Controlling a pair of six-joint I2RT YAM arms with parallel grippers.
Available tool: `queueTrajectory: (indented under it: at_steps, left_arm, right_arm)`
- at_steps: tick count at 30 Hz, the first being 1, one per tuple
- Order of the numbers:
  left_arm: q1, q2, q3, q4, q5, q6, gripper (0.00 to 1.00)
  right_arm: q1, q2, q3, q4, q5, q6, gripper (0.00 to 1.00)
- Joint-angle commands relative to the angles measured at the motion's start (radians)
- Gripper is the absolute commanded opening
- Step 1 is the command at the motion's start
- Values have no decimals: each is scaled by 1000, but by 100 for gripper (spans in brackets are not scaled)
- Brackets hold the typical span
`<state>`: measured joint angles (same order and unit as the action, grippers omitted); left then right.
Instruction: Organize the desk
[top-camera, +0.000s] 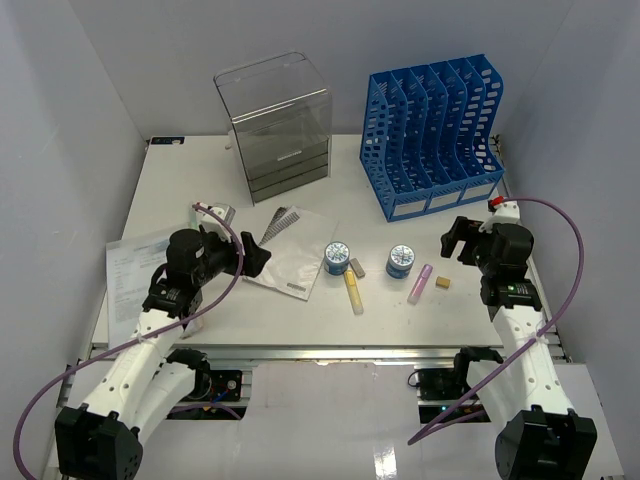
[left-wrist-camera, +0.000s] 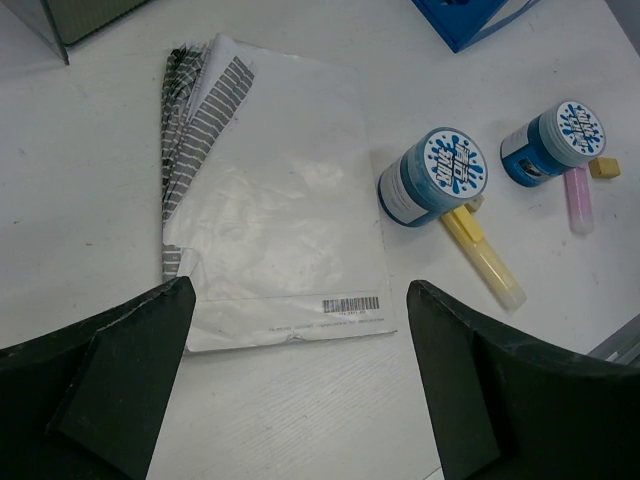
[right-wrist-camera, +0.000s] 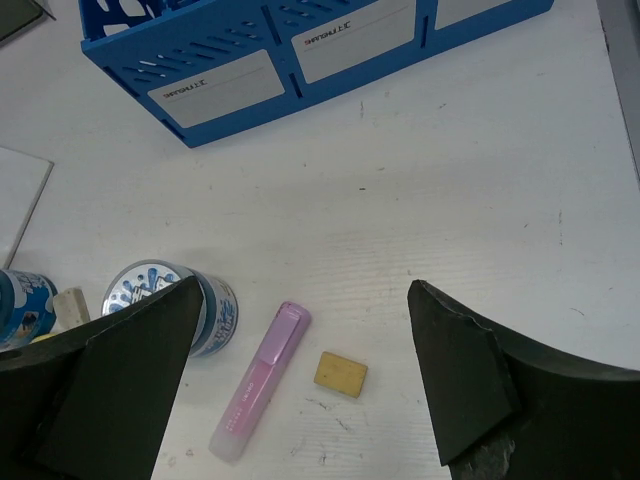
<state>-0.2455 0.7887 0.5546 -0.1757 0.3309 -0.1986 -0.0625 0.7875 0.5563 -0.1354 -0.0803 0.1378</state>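
Two lidded tubs (top-camera: 337, 258) (top-camera: 401, 261) on desk (top-camera: 400, 322), blue rack (top-camera: 437, 130)

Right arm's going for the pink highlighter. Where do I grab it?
Take the pink highlighter by the near half of its barrel, from straight above, jaws across it. It lies flat and slanted, and the tub and eraser crowd its far half.
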Motion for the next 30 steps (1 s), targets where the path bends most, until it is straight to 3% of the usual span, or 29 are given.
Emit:
queueTrajectory:
  at_steps: [1, 5, 7, 10, 12, 14, 15, 16, 19, 25, 30]
  left_arm:
    - [2, 10, 41, 7, 22, -31, 98]
    - [2, -4, 33, 17, 20, -113, 98]
    - [2, -21, 16, 16, 28, -169, 98]
    - [2, -67, -5, 11, -19, -340, 98]
    - [2, -91, -36, 32, -48, -472, 98]
    - [2, -97, -85, 115, -50, -716, 98]
    - [2, -91, -107, 162, -50, -732, 98]
    - [2, -81, -124, 226, -50, -852, 96]
    - [-7, 2, -101, 405, -97, -1012, 89]
    - [-103, 232, 25, 556, -354, -1060, 87]
    - [-140, 472, 93, 746, -460, -1118, 79]
  right_arm:
    - [-5, -21, 42, 33, -16, -5, 90]
    - [-5, -35, 12, 57, -209, -154, 90]
    - [-5, -28, 23, 36, -451, -276, 90]
    - [2, 23, 83, -108, -781, -583, 90]
    - [13, 91, 116, -179, -861, -711, 90]
    - [13, 150, 113, -162, -909, -678, 90]
    - [13, 175, 103, -161, -912, -618, 90]
    - [12, 197, 100, -118, -906, -589, 90]
    - [6, 260, 154, -145, -903, -599, 90]
    - [4, 164, 83, -138, -1024, -659, 91]
    - [4, 128, 82, -137, -1029, -681, 95]
